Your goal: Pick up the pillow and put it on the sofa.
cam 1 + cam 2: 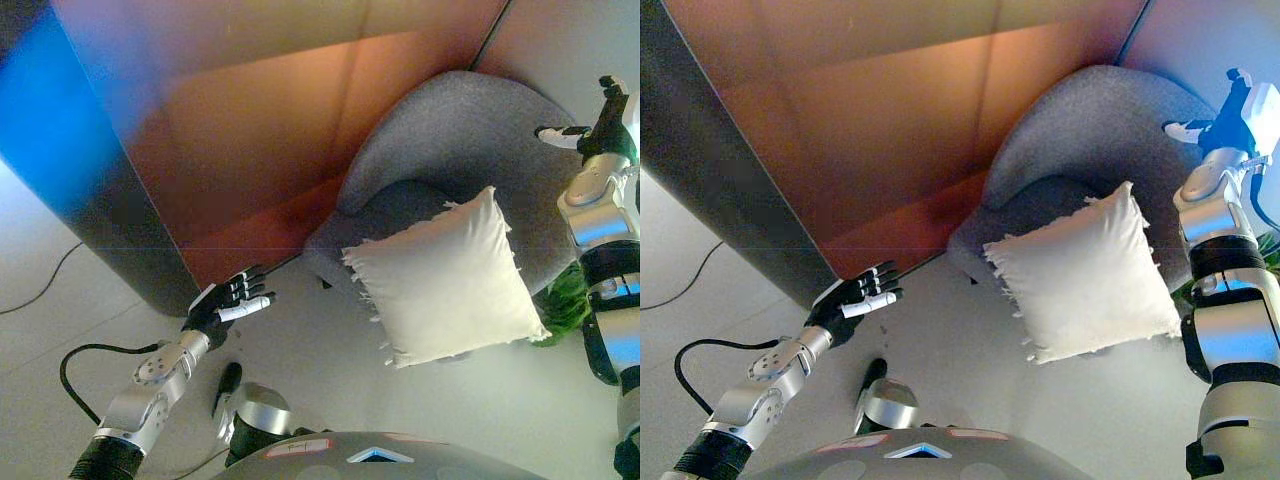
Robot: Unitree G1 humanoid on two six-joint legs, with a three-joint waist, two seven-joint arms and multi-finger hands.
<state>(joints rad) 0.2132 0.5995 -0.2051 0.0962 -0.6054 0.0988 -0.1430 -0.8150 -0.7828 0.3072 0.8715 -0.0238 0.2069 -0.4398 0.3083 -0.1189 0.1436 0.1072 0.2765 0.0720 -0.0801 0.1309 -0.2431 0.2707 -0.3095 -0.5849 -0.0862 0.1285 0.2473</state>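
A cream square pillow (447, 279) with fringed edges rests tilted on the seat of a grey rounded sofa chair (455, 135), its lower corner hanging over the seat's front edge. My left hand (228, 304) is open and empty, held over the floor to the left of the sofa. My right hand (597, 123) is open and empty, raised at the right edge beside the sofa's backrest, apart from the pillow.
A large dark panel wall (200, 130) stands behind and left of the sofa. A green leafy plant (560, 305) shows at the sofa's right side, below my right arm. Pale floor (330, 370) lies in front of the sofa.
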